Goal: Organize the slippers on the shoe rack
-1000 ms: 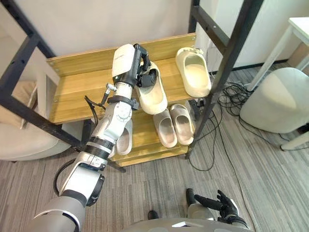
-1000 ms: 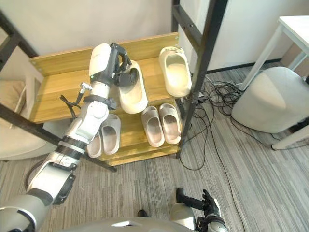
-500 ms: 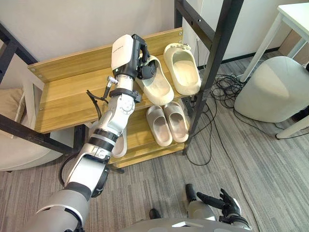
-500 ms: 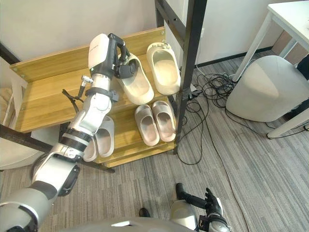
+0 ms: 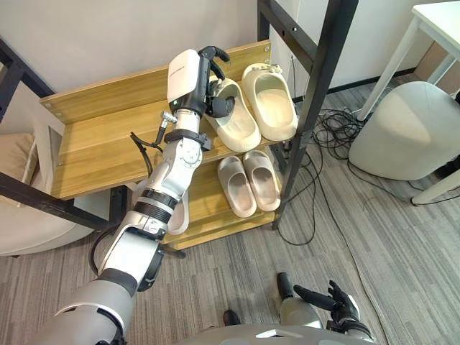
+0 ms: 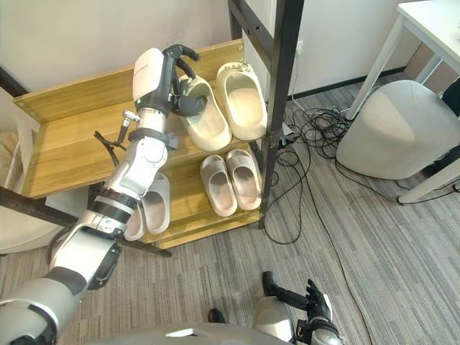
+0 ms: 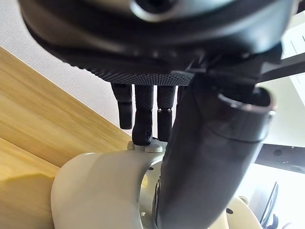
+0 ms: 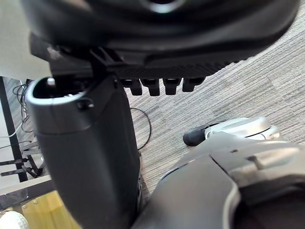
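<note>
Top shelf (image 5: 108,140): left hand (image 5: 208,79) released, thumb in slipper (image 5: 241,131), which lies front-to-back just beside its mate (image 5: 273,108).

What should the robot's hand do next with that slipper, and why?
Probably draw the left hand back off the slipper. The slipper lies flat on the top shelf beside its partner, and the fingers are partly open, not gripping.

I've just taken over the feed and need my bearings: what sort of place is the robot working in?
Probably an indoor living or office room. A wooden shoe rack holds cream slippers, a grey pouf sits on the grey striped floor, and loose cables trail beside the rack.
</note>
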Robot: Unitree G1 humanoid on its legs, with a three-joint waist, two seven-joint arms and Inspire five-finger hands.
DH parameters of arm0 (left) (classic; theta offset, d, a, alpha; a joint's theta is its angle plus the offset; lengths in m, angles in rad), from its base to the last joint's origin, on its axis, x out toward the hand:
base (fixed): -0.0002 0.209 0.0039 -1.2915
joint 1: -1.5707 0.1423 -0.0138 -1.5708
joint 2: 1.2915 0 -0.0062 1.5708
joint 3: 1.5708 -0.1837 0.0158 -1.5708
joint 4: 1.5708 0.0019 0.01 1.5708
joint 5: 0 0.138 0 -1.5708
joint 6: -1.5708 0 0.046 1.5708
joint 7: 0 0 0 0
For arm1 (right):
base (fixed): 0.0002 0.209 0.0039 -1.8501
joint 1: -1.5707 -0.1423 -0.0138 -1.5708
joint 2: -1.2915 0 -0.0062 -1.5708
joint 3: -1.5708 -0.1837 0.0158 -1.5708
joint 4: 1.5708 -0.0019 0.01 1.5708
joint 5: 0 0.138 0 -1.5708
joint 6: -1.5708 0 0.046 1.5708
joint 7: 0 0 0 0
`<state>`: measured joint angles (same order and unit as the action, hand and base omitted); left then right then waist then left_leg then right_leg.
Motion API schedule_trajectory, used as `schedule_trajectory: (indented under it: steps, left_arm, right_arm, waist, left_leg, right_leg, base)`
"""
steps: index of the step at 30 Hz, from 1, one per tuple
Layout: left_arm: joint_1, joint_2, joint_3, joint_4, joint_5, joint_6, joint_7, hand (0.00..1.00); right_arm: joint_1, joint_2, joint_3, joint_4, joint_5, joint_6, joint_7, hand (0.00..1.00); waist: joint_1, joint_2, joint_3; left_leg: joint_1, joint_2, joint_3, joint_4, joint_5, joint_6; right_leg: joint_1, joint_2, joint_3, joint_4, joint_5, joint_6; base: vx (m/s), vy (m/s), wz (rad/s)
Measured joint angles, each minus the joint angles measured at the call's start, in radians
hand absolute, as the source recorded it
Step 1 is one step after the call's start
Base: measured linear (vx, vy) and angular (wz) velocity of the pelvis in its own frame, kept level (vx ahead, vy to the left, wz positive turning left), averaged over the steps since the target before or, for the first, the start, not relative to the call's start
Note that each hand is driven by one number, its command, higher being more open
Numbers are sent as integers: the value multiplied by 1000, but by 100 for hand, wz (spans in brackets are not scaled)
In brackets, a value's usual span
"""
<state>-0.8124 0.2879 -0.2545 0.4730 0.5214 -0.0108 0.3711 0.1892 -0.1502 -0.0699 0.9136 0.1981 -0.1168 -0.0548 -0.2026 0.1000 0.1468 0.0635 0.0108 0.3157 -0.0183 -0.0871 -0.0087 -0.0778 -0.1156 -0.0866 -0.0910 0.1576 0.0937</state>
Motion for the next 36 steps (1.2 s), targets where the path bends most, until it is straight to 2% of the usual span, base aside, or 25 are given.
schedule_trajectory:
  steps: [13, 17, 20, 24, 36]
  left_arm:
    - [123, -24, -19, -166, -4, -3, -12, 100]
    - [155, -24, -39, -211, -42, -15, -25, 100]
    - [220, -25, -40, -281, -80, -34, -30, 100]
    - [259, -27, -43, -316, -101, -49, -30, 100]
    - [465, -77, -35, -488, -341, -92, -27, 100]
  right_arm:
    - [-6, -5, 9, 6, 0, 11, -2, 100]
    - [-16, -7, 12, 17, 0, 20, -2, 100]
    - [-21, -8, 12, 25, -1, 24, -3, 100]
    - [-24, -6, 14, 40, -1, 25, -8, 100]
    - [-28, 0, 23, 66, -2, 36, -19, 100]
  waist:
    - [20, -4, 11]
    - [27, -5, 11]
    - [31, -6, 11]
    - [40, -16, 13]
    - [86, -41, 5]
  left_leg:
    - [4, -3, -40, 5, 5, 7]
    - [4, -4, -49, 5, 6, 9]
    - [6, -4, -56, 6, 6, 10]
    - [20, -5, -64, 6, 6, 10]
    - [19, -11, -84, 6, 13, 21]
  right_leg:
    - [27, -8, -51, 0, 0, 0]
    - [30, -10, -61, 0, 0, 0]
    - [37, -11, -72, 0, 0, 0]
    - [54, -12, -83, 0, 0, -1]
    - [63, -20, -106, 1, -4, -3]
  base:
    - [-16, -11, 9]
    - [-9, -8, 6]
    - [-4, -9, 7]
    - [-19, -8, 6]
    - [-16, -9, 4]
